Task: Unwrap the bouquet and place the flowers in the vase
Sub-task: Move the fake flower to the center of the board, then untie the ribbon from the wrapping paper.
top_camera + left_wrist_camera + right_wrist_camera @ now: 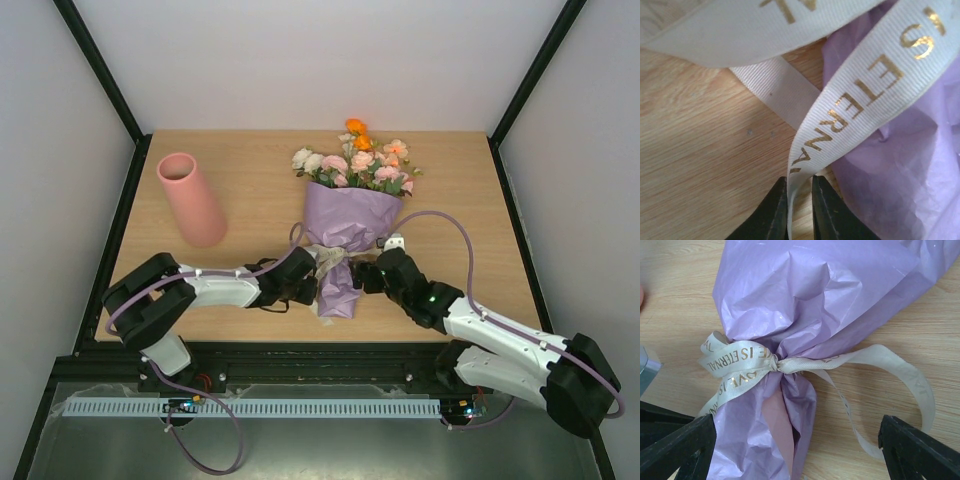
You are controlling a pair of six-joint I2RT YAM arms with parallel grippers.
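The bouquet (350, 222) lies in the middle of the table, its lilac paper cone tied with a cream ribbon (740, 360) lettered in gold. The flowers (362, 162) stick out of its far end, pink, cream and orange. The salmon-pink vase (192, 200) stands at the far left. My left gripper (799, 179) is at the cone's left side, jaws nearly together around a ribbon tail (860, 95), with a thin gap still showing beside it. My right gripper (797, 450) stands open and wide, above the table at the right side of the cone's narrow tail.
The wooden table (260, 160) has black rails along both sides and the near edge. A loose ribbon end (920, 390) curls on the wood near my right finger (920, 450). White walls close the space behind.
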